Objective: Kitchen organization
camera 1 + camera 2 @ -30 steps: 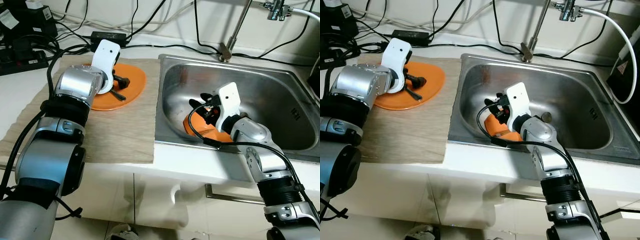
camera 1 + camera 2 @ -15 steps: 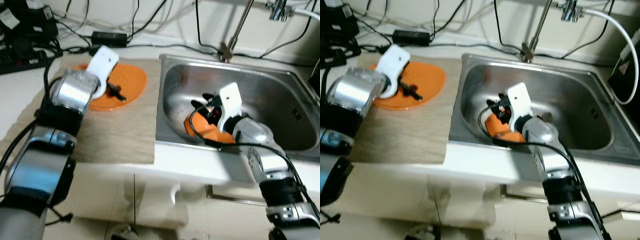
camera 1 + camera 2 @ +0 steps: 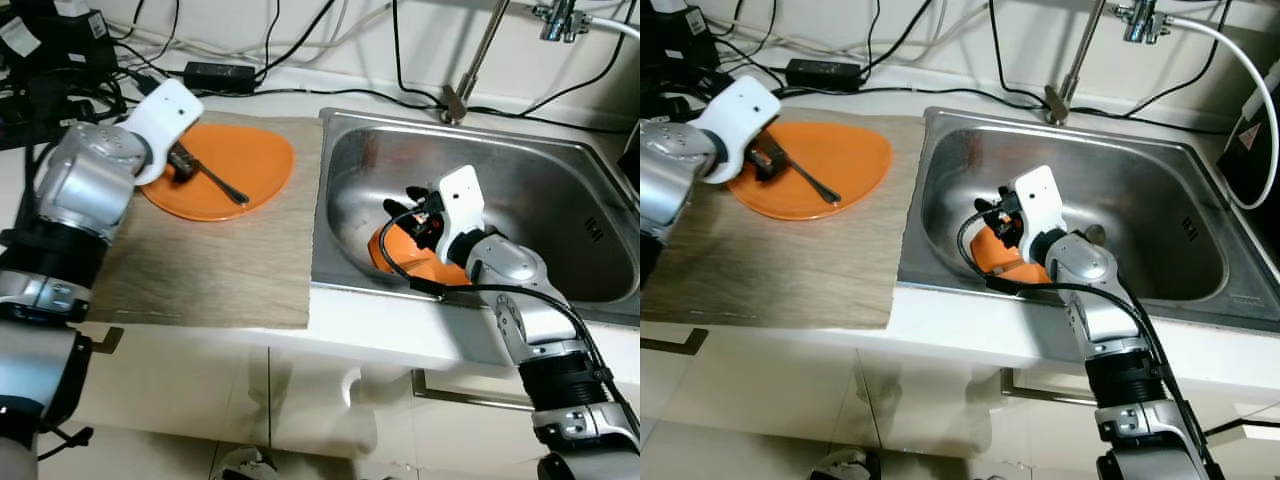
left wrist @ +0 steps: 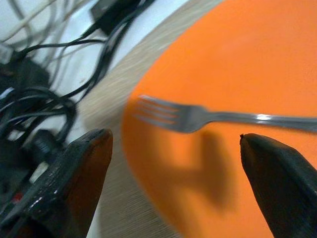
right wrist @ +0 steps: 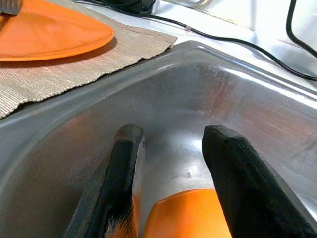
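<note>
An orange plate [image 3: 235,160] rests on a beige mat [image 3: 230,270] left of the sink. A metal fork [image 3: 222,187] lies on it, tines [image 4: 163,115] toward my left gripper [image 3: 178,160]. That gripper hovers at the plate's left edge, open, its fingers [image 4: 74,178] wide apart on either side of the tines without touching them. In the sink [image 3: 560,200], my right gripper [image 3: 408,212] hangs open just above an orange dish [image 3: 400,255] against the front wall. The dish [image 5: 188,213] sits below the gripper's spread fingers [image 5: 124,163].
A faucet post [image 3: 470,70] rises behind the sink. Black cables and a power adapter [image 3: 215,73] crowd the counter's back edge, with more plugs at the far left [image 3: 50,90]. White cabinet fronts drop below the counter edge.
My left gripper has drawn back to the left, off the plate's middle, and the fork now lies free on the plate. The right gripper has stayed in place.
</note>
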Motion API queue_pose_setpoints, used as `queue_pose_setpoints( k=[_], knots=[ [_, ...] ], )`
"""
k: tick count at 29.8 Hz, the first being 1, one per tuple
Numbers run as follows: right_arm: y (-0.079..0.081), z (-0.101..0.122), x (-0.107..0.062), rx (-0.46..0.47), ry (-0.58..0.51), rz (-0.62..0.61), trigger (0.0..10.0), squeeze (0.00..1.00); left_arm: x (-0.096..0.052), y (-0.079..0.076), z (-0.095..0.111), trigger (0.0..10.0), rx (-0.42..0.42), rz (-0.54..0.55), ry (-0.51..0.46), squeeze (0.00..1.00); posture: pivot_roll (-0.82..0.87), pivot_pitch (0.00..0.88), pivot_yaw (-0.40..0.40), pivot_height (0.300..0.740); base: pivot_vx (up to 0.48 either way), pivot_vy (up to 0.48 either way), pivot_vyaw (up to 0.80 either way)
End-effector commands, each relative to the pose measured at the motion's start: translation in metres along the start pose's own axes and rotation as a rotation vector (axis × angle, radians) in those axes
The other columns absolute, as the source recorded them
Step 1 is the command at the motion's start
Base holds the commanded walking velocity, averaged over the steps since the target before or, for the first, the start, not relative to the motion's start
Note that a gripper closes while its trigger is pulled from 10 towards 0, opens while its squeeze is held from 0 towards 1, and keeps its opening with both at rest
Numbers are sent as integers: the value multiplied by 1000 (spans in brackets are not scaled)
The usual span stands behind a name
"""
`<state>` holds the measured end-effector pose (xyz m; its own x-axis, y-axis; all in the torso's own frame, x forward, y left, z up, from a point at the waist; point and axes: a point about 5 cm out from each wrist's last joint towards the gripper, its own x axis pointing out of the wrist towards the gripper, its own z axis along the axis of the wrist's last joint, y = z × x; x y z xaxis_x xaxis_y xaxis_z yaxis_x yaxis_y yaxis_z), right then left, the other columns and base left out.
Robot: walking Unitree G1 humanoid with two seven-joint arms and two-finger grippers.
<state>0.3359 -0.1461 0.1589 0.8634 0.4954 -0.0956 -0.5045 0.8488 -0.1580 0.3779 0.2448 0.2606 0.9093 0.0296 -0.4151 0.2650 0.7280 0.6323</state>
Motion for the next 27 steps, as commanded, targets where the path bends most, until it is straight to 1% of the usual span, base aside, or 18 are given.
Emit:
queue_pose_setpoints(
  k=[1,3,5,6,7,8,12,13,15,17,18,19,21,22,23,24,25,27],
  knots=[
    [-3,4,1,-16,-10,-5,10000,0,-5,6,3,10000,-18,31,-10,0,100,18,-76,740,0,0,0],
    [-2,3,1,-16,-9,-3,10000,0,-6,4,8,10000,-111,-7,-20,0,103,16,-78,740,0,0,0],
    [-2,2,1,-15,-5,1,10000,0,-4,-8,17,10000,-242,-84,-40,0,107,11,-81,740,0,0,0],
    [-2,1,2,-16,-3,3,10000,0,-2,-14,23,10000,-323,-120,-54,0,108,10,-82,740,0,0,0],
    [-1,1,2,-17,-2,5,10000,0,0,-20,27,10000,-366,-145,-59,43,108,6,-82,740,0,0,0],
    [0,1,3,-19,-1,10,10000,0,5,-29,30,10000,-382,-167,-52,1000,110,2,-81,740,0,0,0],
    [1,1,4,-21,-1,14,10000,0,9,-37,30,10000,-372,-180,-36,1000,110,0,-80,740,0,0,0],
    [2,1,5,-23,-3,17,10000,0,14,-43,33,10000,-426,-176,-28,1000,108,0,-76,740,0,0,0],
    [3,1,5,-23,-4,18,10000,0,17,-48,34,10000,-452,-173,-14,1000,107,0,-74,740,0,0,0],
    [4,1,5,-24,-6,20,10000,0,22,-48,30,10000,-409,-102,23,1000,104,0,-66,740,0,0,0],
    [4,1,5,-24,-6,20,10000,0,22,-48,30,10000,-409,-102,23,1000,104,0,-66,740,0,0,0],
    [5,1,5,-25,-6,19,10000,0,24,-47,29,10000,-406,-59,33,1000,103,0,-62,740,0,0,0],
    [4,0,5,-26,-6,19,10000,0,24,-47,30,10000,-411,-57,34,1000,103,0,-62,740,0,0,0],
    [4,0,4,-26,-5,15,10000,0,25,-47,30,10000,-422,-44,44,584,100,0,-54,740,0,0,0],
    [4,-1,4,-27,-4,13,10000,0,26,-47,29,10000,-424,-40,51,420,99,0,-51,740,0,0,0],
    [5,-2,3,-28,-2,10,10000,0,26,-47,27,10000,-427,-29,61,59,98,0,-48,740,0,0,0],
    [5,-3,3,-27,0,8,10000,0,27,-47,26,10000,-427,-21,68,0,98,0,-48,740,0,0,0],
    [5,-4,2,-26,2,7,10000,0,27,-47,23,10000,-438,-1,86,0,98,0,-46,740,0,0,0]
  ],
)
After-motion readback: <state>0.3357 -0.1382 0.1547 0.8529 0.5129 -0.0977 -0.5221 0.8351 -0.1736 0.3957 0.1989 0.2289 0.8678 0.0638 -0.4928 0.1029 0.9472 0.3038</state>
